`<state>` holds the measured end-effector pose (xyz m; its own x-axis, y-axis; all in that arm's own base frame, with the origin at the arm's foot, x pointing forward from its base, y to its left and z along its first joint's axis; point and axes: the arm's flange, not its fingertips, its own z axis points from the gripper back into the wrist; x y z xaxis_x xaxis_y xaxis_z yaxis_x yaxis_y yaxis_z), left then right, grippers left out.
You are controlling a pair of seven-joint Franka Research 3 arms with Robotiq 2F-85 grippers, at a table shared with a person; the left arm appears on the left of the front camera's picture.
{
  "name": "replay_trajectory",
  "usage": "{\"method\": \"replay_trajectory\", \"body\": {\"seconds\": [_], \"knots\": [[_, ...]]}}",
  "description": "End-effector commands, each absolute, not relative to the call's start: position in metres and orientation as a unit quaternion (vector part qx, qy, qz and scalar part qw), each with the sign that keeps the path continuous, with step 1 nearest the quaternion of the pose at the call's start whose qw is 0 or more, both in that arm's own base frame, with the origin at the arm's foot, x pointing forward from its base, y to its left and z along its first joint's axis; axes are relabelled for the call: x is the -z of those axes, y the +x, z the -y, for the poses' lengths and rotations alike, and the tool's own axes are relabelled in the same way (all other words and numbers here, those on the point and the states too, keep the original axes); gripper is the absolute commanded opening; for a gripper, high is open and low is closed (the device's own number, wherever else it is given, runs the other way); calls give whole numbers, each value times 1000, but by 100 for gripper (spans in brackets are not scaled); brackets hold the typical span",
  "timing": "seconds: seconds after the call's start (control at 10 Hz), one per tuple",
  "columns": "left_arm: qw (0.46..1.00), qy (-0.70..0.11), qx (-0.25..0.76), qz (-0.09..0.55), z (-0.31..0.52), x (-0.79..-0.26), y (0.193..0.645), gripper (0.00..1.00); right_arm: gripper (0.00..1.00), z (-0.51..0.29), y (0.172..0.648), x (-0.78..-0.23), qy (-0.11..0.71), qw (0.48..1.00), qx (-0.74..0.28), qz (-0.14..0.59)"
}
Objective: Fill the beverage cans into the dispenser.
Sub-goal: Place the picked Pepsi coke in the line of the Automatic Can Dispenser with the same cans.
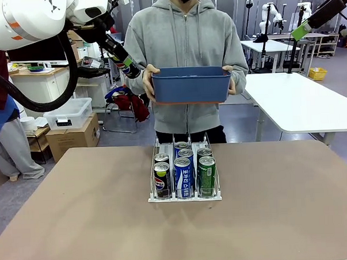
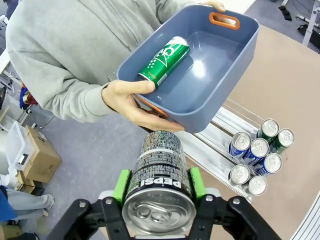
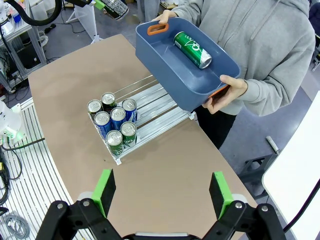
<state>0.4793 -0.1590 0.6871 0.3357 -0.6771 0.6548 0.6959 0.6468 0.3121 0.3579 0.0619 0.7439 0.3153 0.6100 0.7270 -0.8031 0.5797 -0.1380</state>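
Observation:
My left gripper (image 2: 159, 187) is shut on a black Pepsi can (image 2: 159, 165), held high in the air beside the person's hand. In the front view the left gripper (image 1: 129, 66) hangs at the left end of a blue bin (image 1: 189, 86) that the person holds about level. One green can (image 2: 164, 61) lies inside the bin. Below, the white wire dispenser (image 1: 185, 197) stands mid-table with several cans at its front: black (image 1: 162, 179), blue (image 1: 183, 177) and green (image 1: 207, 176). My right gripper (image 3: 162, 192) is open and holds nothing, raised high at the right (image 1: 304, 27).
The person stands at the far edge, both hands (image 2: 131, 97) on the bin. The dispenser's rear rails (image 3: 155, 112) are bare. A white table (image 1: 299, 101) stands at the back right. Cardboard boxes (image 1: 73, 137) and a plastic crate sit at the back left.

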Motion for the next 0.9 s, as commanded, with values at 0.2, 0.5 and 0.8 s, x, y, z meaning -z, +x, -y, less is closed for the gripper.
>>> {"method": "replay_trajectory", "body": {"seconds": [0.2, 0.5, 0.8], "knots": [[815, -11, 422, 397, 156, -689, 480, 0, 100, -61, 358, -744, 122, 802, -442, 383], [815, -11, 422, 397, 156, -689, 480, 0, 100, -61, 358, -744, 122, 802, -442, 383], [853, -11, 387, 348, 164, -680, 479, 58, 100, -61, 358, -744, 122, 802, -442, 383]]}}
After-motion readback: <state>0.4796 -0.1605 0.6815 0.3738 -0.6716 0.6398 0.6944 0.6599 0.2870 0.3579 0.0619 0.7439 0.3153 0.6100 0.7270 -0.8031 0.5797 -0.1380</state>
